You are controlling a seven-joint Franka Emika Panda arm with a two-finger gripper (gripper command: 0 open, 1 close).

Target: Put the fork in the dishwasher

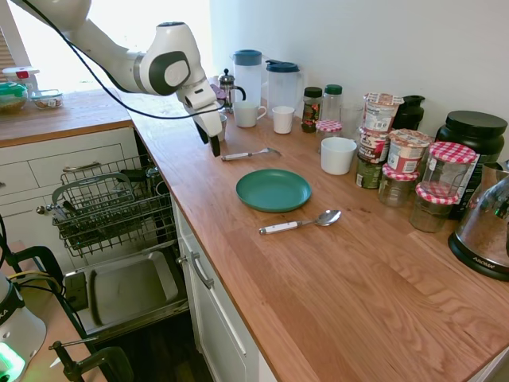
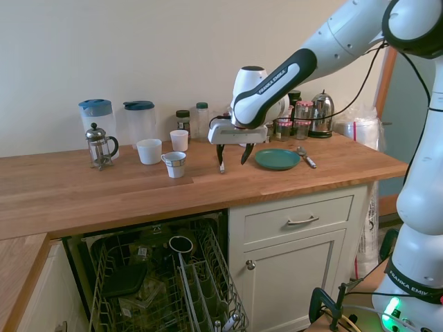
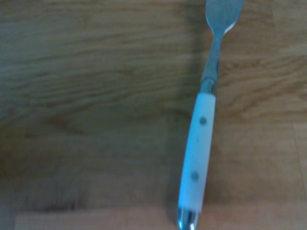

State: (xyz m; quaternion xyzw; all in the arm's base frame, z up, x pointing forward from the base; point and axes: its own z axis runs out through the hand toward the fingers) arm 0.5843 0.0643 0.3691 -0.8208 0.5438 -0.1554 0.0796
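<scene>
We see the white arm reaching down over the wooden tabletop, with its claw pointing straight down and its two dark fingers spread apart, holding nothing. The fingertips stand close above the wood, near the handle end of the fork, which lies flat on the tabletop with its white handle toward the claw and its metal tines pointing away toward the mugs; whether a fingertip touches the handle we cannot tell. In the wrist view the fork fills the frame lengthwise, showing two rivets in the white handle and a slim metal neck widening into the tines, all lying on bare wood grain. Just beyond the fork sits a round green plate, and on the plate's far side lies a white-handled spoon, apart from both. Behind the fork stand two white mugs, a small French press and two clear jugs with blue lids; a cluster of jars with red chequered lids stands further along. Below the tabletop edge the dishwasher is open, its door dropped flat and its dark wire rack pulled out.
</scene>
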